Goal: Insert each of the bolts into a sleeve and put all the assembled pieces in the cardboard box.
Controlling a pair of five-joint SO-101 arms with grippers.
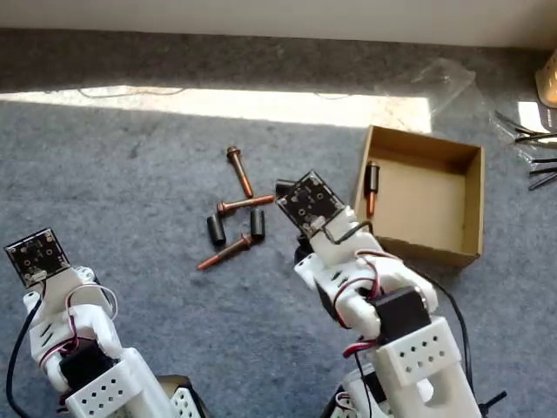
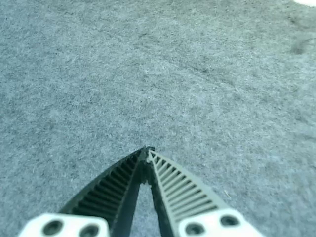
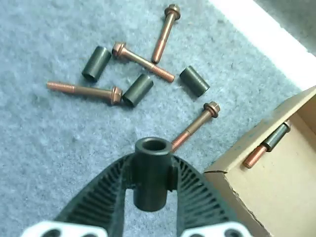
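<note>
the right claw [image 3: 152,162] is part open and clamped on a dark cylindrical metal sleeve [image 3: 150,190], gripped by its sides so that its open bore faces forward, away from the wrist; the nearest copper-coloured flanged bolt [image 3: 197,123] lies flat on the grey carpet-like surface [image 1: 130,192] just beyond that bore, on the side toward the open brown cardboard box [image 3: 291,197]; its long axis runs slantwise, threaded end nearest the held sleeve and head away from it, so the thread tip sits just beside the sleeve's rim while the shank is not in line with the bore; the coming move seems to hinge on this, since either the bolt must be lifted and turned into line or the sleeve brought down over the thread; three more bolts [image 3: 143,60] and three loose sleeves [image 3: 137,90] lie scattered close together farther out; one assembled piece [image 3: 266,145], a bolt with a sleeve on it, already lies inside the box near its wall; the left claw [image 2: 146,153] is closed tip to tip with nothing in it, above bare surface; in the high view the left arm [image 1: 70,340] sits at the lower left, well apart from the parts, while the right arm [image 1: 374,296] stands between the scattered parts and the box, so the right one is much the nearer; as i judge it, the left claw would have to come across and take the bolt near its head, the right one being occupied; four pairs look left to assemble.
</note>
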